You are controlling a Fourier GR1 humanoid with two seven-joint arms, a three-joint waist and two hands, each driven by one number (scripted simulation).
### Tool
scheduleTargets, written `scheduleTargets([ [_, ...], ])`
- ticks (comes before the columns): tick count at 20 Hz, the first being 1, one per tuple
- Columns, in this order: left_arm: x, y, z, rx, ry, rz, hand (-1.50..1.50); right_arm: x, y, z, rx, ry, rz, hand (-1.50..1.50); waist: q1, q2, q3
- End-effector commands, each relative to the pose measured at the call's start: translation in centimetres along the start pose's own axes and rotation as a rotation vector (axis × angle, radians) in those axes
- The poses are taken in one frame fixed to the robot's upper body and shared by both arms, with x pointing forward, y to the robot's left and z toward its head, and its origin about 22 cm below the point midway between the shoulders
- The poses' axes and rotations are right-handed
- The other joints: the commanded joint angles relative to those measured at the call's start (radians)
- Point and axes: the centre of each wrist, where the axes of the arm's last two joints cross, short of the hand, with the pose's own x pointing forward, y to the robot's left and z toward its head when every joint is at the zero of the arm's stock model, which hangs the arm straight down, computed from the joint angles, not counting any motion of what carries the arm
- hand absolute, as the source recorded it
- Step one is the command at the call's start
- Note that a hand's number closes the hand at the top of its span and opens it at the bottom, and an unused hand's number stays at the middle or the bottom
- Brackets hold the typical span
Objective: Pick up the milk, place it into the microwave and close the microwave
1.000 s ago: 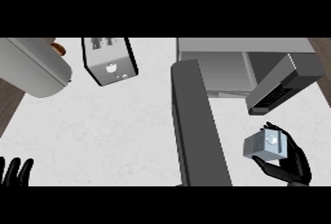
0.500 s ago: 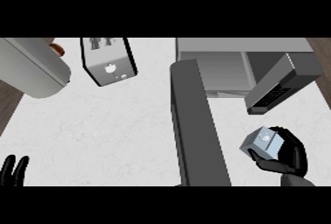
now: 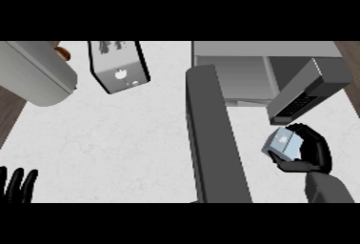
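- Milk (image 3: pixel 283 143) raised and carried up the view since the earlier frames, now tilted, just below the microwave's control panel (image 3: pixel 305 93).
- Right hand (image 3: pixel 308 153) at the view's lower right, fingers curled round the carton from the right and thumb under it; grey forearm (image 3: pixel 329 188) entering from the bottom edge.
- Left hand (image 3: pixel 17 185) at the lower left edge, fingers straight and pointing up, holding nothing; shifted slightly right compared with a second ago.
- Microwave (image 3: pixel 239 62) at the upper right of the desk (image 3: pixel 119 138), cavity open to view, unchanged.
- Microwave door (image 3: pixel 215 138) swung wide, standing as a long dark slab from the cavity's left edge down to the bottom of the view; between the left part of the desk and the carton.
- Toaster (image 3: pixel 118 66) near the top, left of the door, well apart from the milk.
- Large pale rounded appliance (image 3: pixel 35 71) at the upper left, with a small brown object (image 3: pixel 63 52) beside it, too small to identify.
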Motion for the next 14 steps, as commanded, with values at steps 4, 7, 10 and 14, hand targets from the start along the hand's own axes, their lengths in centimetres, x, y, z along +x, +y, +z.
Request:
scheduleTargets([
  [4, -0.3, -0.3, 0.9, 0.010, 0.010, 0.015, -1.50, 1.7, 1.1, -1.6, 0.158, -0.052, -0.140, 1.50, -0.011, -0.006, -0.002],
  [7, -0.5, 0.0, 1.1, 0.019, -0.003, 0.005, -1.50, 3.5, 3.3, -3.2, 0.154, -0.112, -0.121, 1.50, -0.012, -0.006, -0.002],
  [10, 0.0, 1.0, 1.3, 0.016, 0.015, 0.017, -1.50, 5.0, 5.5, -4.5, 0.155, -0.097, -0.057, 1.50, -0.010, -0.005, -0.002],
  [14, -0.8, 1.4, 2.3, 0.011, 0.029, 0.010, -1.50, 7.2, 7.6, -7.1, 0.137, -0.112, 0.049, 1.50, -0.004, -0.005, -0.002],
])
